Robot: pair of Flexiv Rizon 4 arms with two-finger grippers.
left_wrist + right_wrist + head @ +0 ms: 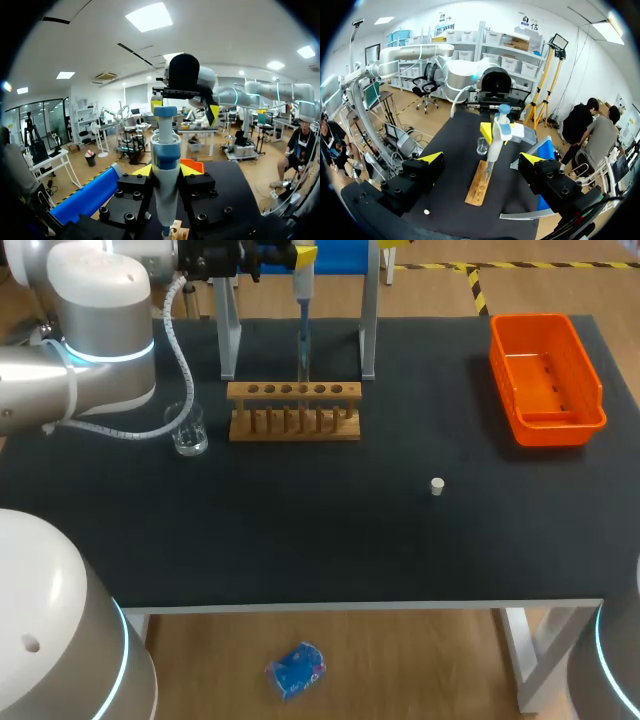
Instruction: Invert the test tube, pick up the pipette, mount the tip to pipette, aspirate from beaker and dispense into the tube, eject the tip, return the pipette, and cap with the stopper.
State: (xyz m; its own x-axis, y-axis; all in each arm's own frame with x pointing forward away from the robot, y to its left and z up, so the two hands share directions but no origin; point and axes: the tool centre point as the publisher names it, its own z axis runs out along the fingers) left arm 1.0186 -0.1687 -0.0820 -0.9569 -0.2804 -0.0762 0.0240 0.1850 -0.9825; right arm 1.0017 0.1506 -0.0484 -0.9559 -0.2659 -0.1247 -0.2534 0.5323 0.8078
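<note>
Left pincer (166, 172) clamps the pipette (165, 145); right pincer (482, 158) gapes wide.

A black worktop (320, 540) carries an orange plastic basket (545, 375) in its far right corner, set slightly askew to the edges. Near the middle of the far edge stands a wooden rack (293, 400) with a row of round holes in its top board. Just behind it, a grey metal stand (229, 340) rises on two legs, with what seems to be a blue bar across its top.
</note>
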